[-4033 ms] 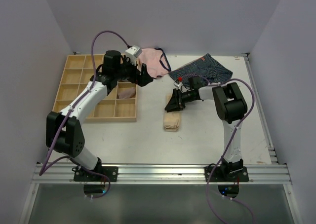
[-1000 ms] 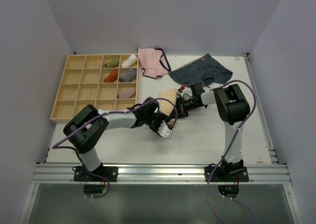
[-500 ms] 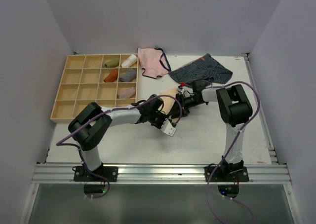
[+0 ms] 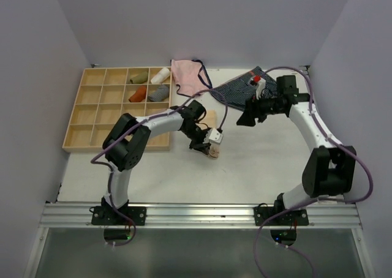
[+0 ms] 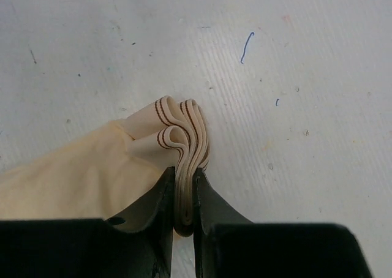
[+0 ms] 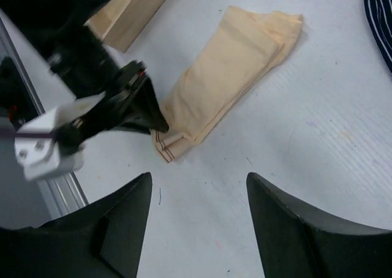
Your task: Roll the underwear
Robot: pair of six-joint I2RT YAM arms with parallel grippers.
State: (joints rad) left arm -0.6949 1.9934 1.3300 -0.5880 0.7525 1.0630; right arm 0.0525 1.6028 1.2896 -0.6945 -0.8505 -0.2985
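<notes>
While right gripper (image 6: 199,181) hovers spread, well apart, left gripper (image 5: 184,175) pinches folded banded end of underwear (image 5: 73,180).

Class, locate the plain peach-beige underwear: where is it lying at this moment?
In the top view, the underwear lies mid-table, just right of the wooden tray, with its near end pinched by the left gripper.

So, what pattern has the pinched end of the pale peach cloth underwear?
Thin dark brown lines on the cream band; clearest in the left wrist view.
</notes>
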